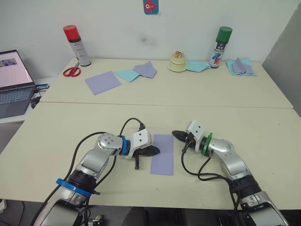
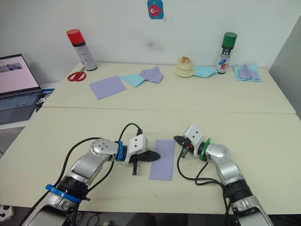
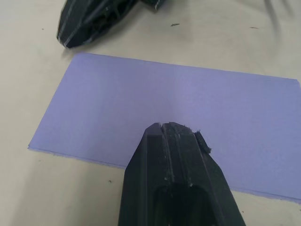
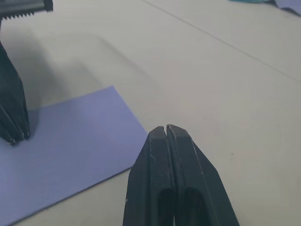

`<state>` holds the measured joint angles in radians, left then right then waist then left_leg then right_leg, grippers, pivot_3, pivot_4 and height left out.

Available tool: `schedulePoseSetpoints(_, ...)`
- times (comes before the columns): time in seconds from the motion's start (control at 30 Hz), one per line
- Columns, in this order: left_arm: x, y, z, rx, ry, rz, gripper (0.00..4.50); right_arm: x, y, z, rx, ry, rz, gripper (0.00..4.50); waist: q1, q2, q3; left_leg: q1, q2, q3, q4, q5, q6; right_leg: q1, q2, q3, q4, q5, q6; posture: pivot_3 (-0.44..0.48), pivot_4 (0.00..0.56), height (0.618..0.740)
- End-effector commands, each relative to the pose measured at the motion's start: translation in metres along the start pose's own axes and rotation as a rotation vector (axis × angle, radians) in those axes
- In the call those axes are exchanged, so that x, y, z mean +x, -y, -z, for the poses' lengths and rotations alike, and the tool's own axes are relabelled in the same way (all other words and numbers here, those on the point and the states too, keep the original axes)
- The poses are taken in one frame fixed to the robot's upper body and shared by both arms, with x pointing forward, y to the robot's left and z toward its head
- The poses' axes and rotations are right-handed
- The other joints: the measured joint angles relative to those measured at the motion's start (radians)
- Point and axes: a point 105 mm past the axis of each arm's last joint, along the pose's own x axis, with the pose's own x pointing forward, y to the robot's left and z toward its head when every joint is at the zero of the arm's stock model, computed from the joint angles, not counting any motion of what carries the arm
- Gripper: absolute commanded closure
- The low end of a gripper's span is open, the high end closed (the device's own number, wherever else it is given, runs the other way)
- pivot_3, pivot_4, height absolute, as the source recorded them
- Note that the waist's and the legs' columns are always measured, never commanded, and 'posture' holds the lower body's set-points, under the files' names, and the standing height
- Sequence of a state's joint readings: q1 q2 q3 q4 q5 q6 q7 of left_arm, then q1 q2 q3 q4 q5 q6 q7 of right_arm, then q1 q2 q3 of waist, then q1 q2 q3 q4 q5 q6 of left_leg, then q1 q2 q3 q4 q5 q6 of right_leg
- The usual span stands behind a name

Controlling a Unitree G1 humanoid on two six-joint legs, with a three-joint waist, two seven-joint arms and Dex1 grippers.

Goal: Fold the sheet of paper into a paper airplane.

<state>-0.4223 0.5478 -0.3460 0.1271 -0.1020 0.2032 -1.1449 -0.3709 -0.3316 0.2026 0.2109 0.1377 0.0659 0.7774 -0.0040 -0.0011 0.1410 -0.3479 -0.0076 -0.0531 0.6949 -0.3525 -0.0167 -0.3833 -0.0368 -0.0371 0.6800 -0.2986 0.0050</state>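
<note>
The sheet of paper (image 1: 162, 155) lies flat on the near table as a narrow lavender rectangle, its long side running away from me. My left gripper (image 1: 156, 150) is shut, and its tip rests on the sheet's left edge, which the left wrist view shows as the paper (image 3: 141, 103) spreading out under the closed fingertips (image 3: 170, 129). My right gripper (image 1: 175, 135) is also shut. It sits just off the sheet's far right corner, with nothing between its fingertips (image 4: 167, 129). No pointed airplane shape is visible in the paper.
On the far table are a red spray can (image 1: 75, 44), scissors (image 1: 71, 71), a loose lavender sheet (image 1: 102, 82), light-blue paper (image 1: 127, 75), a folded lavender piece (image 1: 146, 69), a cream round object (image 1: 178, 62) and a green spray can (image 1: 222, 47). A laptop (image 1: 11, 82) sits at the left.
</note>
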Motion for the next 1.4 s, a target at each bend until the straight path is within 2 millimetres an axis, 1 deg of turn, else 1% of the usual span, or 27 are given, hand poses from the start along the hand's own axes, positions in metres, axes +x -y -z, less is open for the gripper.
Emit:
schedulePoseSetpoints(0.03,0.001,0.009,0.028,-0.054,-0.103,0.021,4.50,0.002,-0.019,0.003,-0.035,-0.041,-0.127,4.47,0.000,0.000,0.000,0.000,0.000,0.000,0.000,0.000,0.000,0.000,0.000,0.000,0.000,0.000,0.000,0.000,0.150,0.717)
schedulePoseSetpoints(0.07,0.001,0.009,0.028,-0.053,-0.103,0.023,4.50,0.002,-0.024,0.011,-0.045,-0.079,-0.160,4.47,0.000,0.000,0.000,0.000,0.000,0.000,0.000,0.000,0.000,0.000,0.000,0.000,0.000,0.000,0.000,0.000,0.150,0.717)
schedulePoseSetpoints(0.13,0.001,0.009,0.027,-0.052,-0.103,0.023,4.50,0.000,-0.032,0.019,-0.044,-0.119,-0.203,4.47,0.000,0.000,0.000,0.000,0.000,0.000,0.000,0.000,0.000,0.000,0.000,0.000,0.000,0.000,0.000,0.000,0.150,0.717)
schedulePoseSetpoints(0.33,0.001,0.010,0.028,-0.053,-0.105,0.026,4.50,-0.011,-0.059,0.038,-0.025,-0.204,-0.331,4.47,0.000,0.000,0.000,0.000,0.000,0.000,0.000,0.000,0.000,0.000,0.000,0.000,0.000,-0.001,0.000,0.000,0.150,0.717)
schedulePoseSetpoints(0.6,0.002,0.013,0.030,-0.060,-0.108,0.033,4.50,-0.027,-0.102,0.041,-0.052,-0.208,-0.497,4.47,0.001,0.000,-0.001,0.001,0.000,0.000,-0.002,0.000,0.000,0.001,0.000,0.000,-0.001,-0.001,0.000,0.000,0.150,0.717)
schedulePoseSetpoints(0.8,0.004,0.014,0.030,-0.060,-0.106,0.036,4.50,-0.035,-0.119,0.043,-0.040,-0.217,-0.544,4.47,0.001,-0.001,-0.002,0.001,0.000,0.000,-0.002,0.000,0.000,0.001,0.000,0.000,-0.001,-0.001,0.000,0.000,0.150,0.717)
schedulePoseSetpoints(1.03,0.004,0.014,0.030,-0.062,-0.107,0.037,4.50,-0.051,-0.137,0.044,0.001,-0.237,-0.604,4.47,0.002,-0.002,-0.002,0.002,0.000,-0.001,-0.002,0.000,0.000,0.002,0.000,-0.001,-0.001,-0.002,0.000,0.000,0.150,0.717)
schedulePoseSetpoints(1.13,0.005,0.014,0.030,-0.063,-0.106,0.037,4.50,-0.053,-0.138,0.042,0.014,-0.225,-0.592,4.47,0.002,-0.002,-0.003,0.002,0.000,-0.001,-0.002,0.000,0.000,0.003,0.000,-0.001,-0.001,-0.002,0.000,0.000,0.150,0.717)
schedulePoseSetpoints(1.23,0.005,0.014,0.029,-0.066,-0.098,0.035,4.50,-0.048,-0.126,0.031,-0.020,-0.179,-0.536,4.47,0.002,-0.002,-0.003,0.002,0.000,-0.002,-0.003,0.000,0.000,0.003,0.000,-0.001,-0.002,-0.002,0.000,0.000,0.150,0.717)
schedulePoseSetpoints(1.33,0.003,0.011,0.021,-0.067,-0.066,0.022,4.50,-0.043,-0.110,0.008,-0.038,-0.111,-0.475,4.47,0.002,-0.003,-0.002,0.002,0.000,-0.002,-0.002,0.000,0.000,0.003,0.000,-0.001,-0.002,-0.002,0.000,0.000,0.150,0.717)
schedulePoseSetpoints(1.4,-0.003,0.007,0.007,-0.060,-0.023,0.008,4.50,-0.044,-0.100,-0.010,-0.045,-0.076,-0.455,4.47,0.002,-0.003,0.000,0.002,0.000,-0.002,-0.002,0.000,0.000,0.003,0.000,-0.001,-0.001,-0.002,0.000,0.000,0.150,0.717)
